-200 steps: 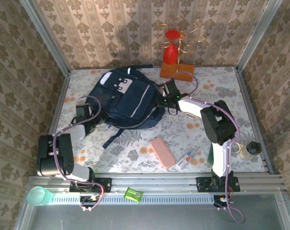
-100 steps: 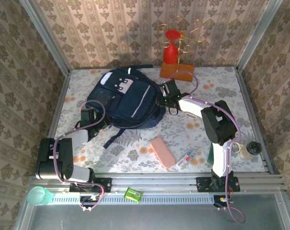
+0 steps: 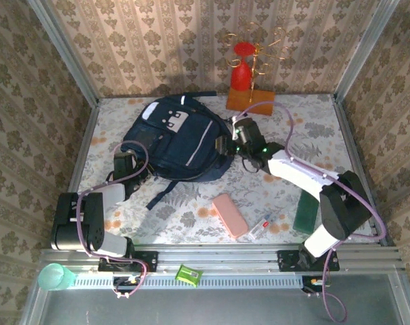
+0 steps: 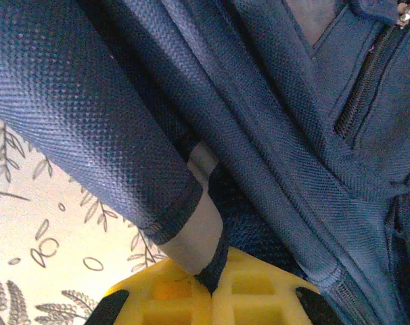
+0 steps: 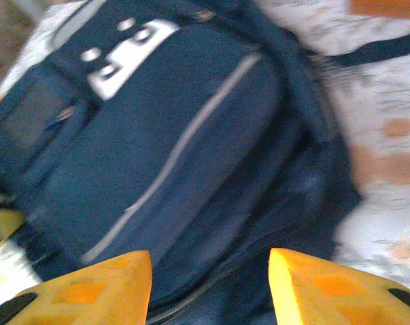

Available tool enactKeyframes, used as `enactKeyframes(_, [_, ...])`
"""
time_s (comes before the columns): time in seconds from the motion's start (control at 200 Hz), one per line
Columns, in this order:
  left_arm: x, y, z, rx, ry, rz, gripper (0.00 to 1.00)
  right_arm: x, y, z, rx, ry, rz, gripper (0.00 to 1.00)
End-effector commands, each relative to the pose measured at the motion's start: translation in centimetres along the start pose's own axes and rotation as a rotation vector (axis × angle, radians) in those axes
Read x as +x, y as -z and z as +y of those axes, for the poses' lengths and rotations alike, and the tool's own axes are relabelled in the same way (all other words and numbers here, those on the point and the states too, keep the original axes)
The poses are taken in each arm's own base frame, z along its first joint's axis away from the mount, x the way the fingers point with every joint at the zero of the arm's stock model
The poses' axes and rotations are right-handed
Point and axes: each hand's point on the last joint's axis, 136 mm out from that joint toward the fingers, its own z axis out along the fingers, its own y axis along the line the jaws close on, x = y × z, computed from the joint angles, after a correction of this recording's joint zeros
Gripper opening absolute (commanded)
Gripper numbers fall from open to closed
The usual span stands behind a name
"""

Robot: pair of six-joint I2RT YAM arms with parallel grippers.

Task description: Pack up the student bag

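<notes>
Finding: a robotics test cell dressed as a domestic room, not a lived-in home. Wallpaper point(image 3: 191, 47) in a repeating damask pattern is mounted as flat panels between bare metal frame posts point(image 3: 65, 53). The table point(image 3: 191, 211) carries a floral cloth. A left arm point(image 3: 88, 218) and a right arm point(image 3: 296, 172), both cabled, are bolted to an aluminium rail point(image 3: 218, 256) at its near edge. Household props lie about: a student bag point(image 3: 174, 139) and a red ornament point(image 3: 241, 73).

Your large dark navy fabric backpack point(image 3: 174, 139) lies left-rear on the floral-patterned table point(image 3: 313, 135). The left gripper point(image 4: 214, 288) sits at its near-left edge, the right gripper point(image 5: 210, 274) just beside its right side. A pink oblong case point(image 3: 230, 215) lies before it, with apparently a pen point(image 3: 264, 223) right of that.
</notes>
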Motion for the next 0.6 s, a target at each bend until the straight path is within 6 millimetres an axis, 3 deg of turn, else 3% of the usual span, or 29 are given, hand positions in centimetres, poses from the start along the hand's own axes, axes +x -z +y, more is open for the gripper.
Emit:
enactKeyframes(0.0, [0.2,1.5,-3.6,0.178,0.043,0.003,0.00,2.8,0.1,4.9,-0.143,0.045,0.022,0.53])
enactKeyframes(0.175, [0.9,3.4,-6.4,0.256,0.027,0.034,0.00,7.0,-0.7,12.7,-0.340,0.100,0.039,0.57])
enactKeyframes(0.31, [0.7,4.6,-7.3,0.276,0.001,0.028,0.00,10.1,-2.6,16.6,-0.397,0.118,0.040,0.57])
enactKeyframes(0.415, [0.6,5.0,-7.7,0.282,-0.014,0.028,0.00,11.6,-4.6,17.8,-0.372,0.143,0.022,0.56])
enactKeyframes(0.595, [0.6,5.2,-8.1,0.296,-0.024,0.034,0.00,12.9,-7.9,17.5,-0.341,0.086,-0.039,0.53])
